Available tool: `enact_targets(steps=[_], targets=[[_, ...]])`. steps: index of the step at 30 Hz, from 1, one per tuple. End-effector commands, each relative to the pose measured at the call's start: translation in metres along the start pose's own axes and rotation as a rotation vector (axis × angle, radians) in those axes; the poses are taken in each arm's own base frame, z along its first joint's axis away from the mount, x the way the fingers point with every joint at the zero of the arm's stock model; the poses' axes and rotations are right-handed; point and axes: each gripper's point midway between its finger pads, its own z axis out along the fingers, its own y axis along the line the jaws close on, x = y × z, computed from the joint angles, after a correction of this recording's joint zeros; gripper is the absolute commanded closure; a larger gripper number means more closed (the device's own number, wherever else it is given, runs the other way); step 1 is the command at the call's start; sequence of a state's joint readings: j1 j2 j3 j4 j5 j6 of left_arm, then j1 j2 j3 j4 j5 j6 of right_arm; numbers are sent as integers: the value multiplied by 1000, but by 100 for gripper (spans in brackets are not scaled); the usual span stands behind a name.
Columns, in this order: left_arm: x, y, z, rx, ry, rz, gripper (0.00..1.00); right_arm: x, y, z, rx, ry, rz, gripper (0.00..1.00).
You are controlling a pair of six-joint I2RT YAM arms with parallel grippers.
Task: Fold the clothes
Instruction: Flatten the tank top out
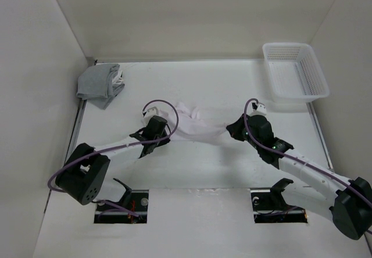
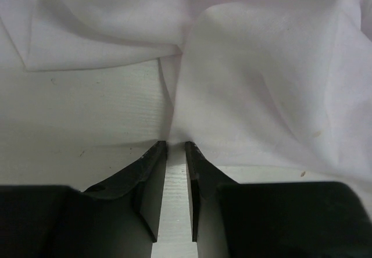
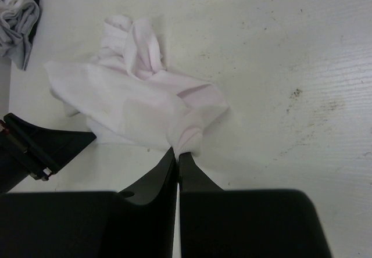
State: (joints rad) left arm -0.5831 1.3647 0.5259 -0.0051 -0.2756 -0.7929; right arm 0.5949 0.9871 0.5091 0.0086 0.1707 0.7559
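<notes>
Thin white clothes (image 1: pixel 197 127) lie crumpled on the middle of the table (image 1: pixel 232 176), long axis left to right. Right gripper (image 3: pixel 177 151) is clenched on the right end. Left gripper (image 2: pixel 176 146) jaws are narrowly apart at the cloth edge; grasp cannot be told.

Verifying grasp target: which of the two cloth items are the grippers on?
The white garment mid-table: the right gripper pinches its edge and the left gripper sits at another. The grey bundle lies apart in the far-left corner.

White bench (image 1: pixel 203 165), a bit scuffed. Crumpled clothes (image 1: pixel 197 127) lie approx. mid-bench; grey cloth bundle (image 1: pixel 102 83) far-left corner; white mesh basket (image 1: pixel 293 72) far right.
</notes>
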Motion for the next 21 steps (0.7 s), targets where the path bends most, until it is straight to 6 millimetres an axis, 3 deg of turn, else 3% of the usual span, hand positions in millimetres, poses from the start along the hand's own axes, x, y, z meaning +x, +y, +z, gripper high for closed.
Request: enact_targets(steps=[1,4,7,11,15,18,21], targets=[[-6,-11,3,48,-16,-18,82,-17,17,-2,-59,-54,0,97],[-13,-19,-1,75,-30,-23,97,-20,19,-5,-67,-63,-1,97],[-48,-42,-31,168,-121,-54,100,-31,26,-15,-89,-89,-11,97],[-128,-86,-119,348,-333,-106,100,-68,47,-48,-122,-172,-34,99],[-202,-103,-230,516,-579,-176,100,-128,87,-112,-185,-325,-75,99],[-234,-104,-302,618,-716,-221,100,-169,121,-169,-270,-433,-78,99],[-256,-103,-359,696,-820,-249,100,-203,153,-227,-387,-518,-64,99]])
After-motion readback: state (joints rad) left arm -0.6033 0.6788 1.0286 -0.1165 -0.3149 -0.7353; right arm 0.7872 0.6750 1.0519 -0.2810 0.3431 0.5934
